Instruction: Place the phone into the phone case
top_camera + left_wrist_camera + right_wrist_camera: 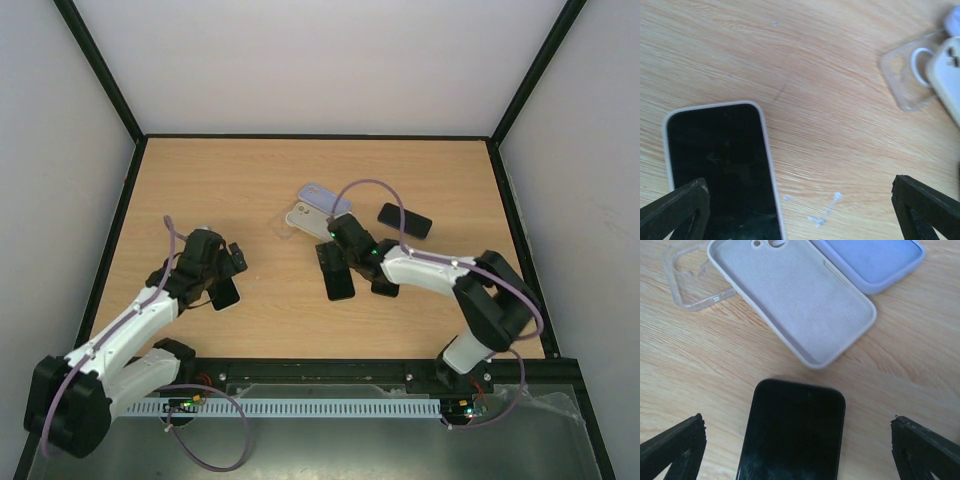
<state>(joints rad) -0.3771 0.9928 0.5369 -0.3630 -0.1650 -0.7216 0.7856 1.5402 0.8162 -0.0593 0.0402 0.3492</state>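
Note:
A black phone [795,435] lies screen up on the wooden table, its top end just short of an empty pale grey case [795,300] that lies open side up. My right gripper [797,455] is open and hovers over this phone, one finger on each side, not touching it. In the top view the right gripper [338,243] is over that phone [338,275], beside the grey case [305,218]. My left gripper [800,215] is open and empty above bare wood; a phone in a white case [720,170] lies by its left finger.
A lavender case [875,260] and a clear case [690,285] lie next to the grey one. Two more black phones [405,220] [385,286] lie near the right arm. The cased phone [225,292] lies under the left gripper [236,262]. Black frame rails border the table.

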